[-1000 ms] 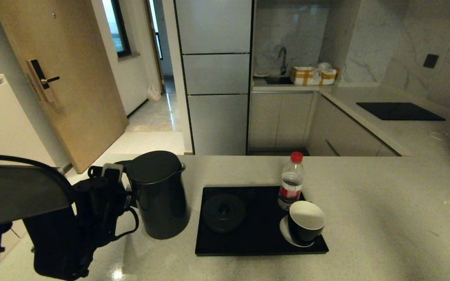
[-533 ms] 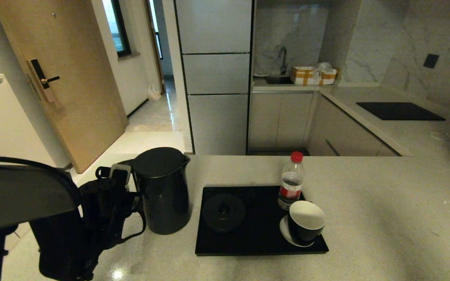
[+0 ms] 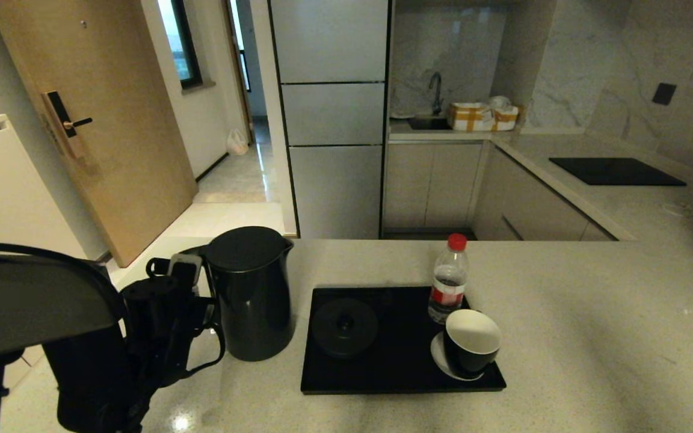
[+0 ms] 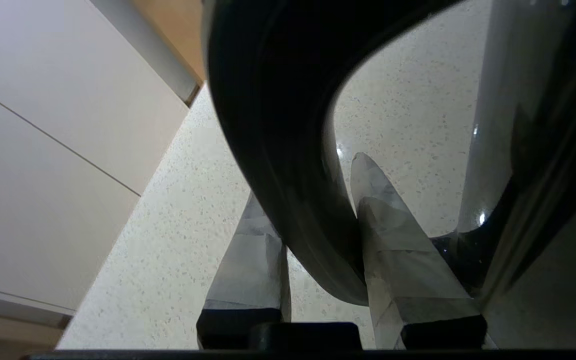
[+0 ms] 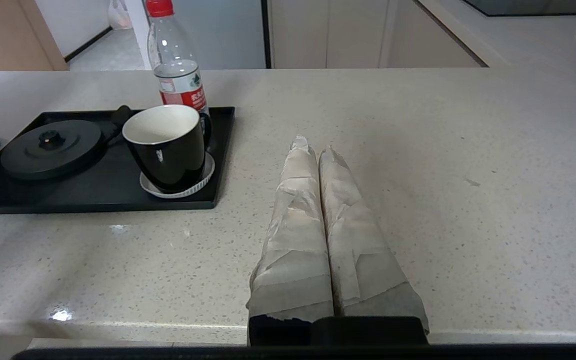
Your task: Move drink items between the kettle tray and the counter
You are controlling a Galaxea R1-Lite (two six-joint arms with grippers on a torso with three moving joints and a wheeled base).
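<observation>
Landmark: tray [image 3: 382,373], flat on the counter [image 3: 593,337]. Kettle [image 3: 250,294] stands upright on the counter just off the tray's left edge, not on the round base [image 3: 345,327], which sits bare in the tray's left half. Left gripper [image 4: 318,235] is on the kettle's far side from the tray, fingers clamped on the loop handle [image 4: 278,150], one finger either side. Cup [image 3: 470,349] sits on a saucer [image 3: 440,358] in the tray's near right corner; bottle [image 3: 447,282] stands right behind it at the tray's far right edge. Right gripper [image 5: 313,150] hangs over the counter right of the tray, fingers pressed together, holding nothing.
</observation>
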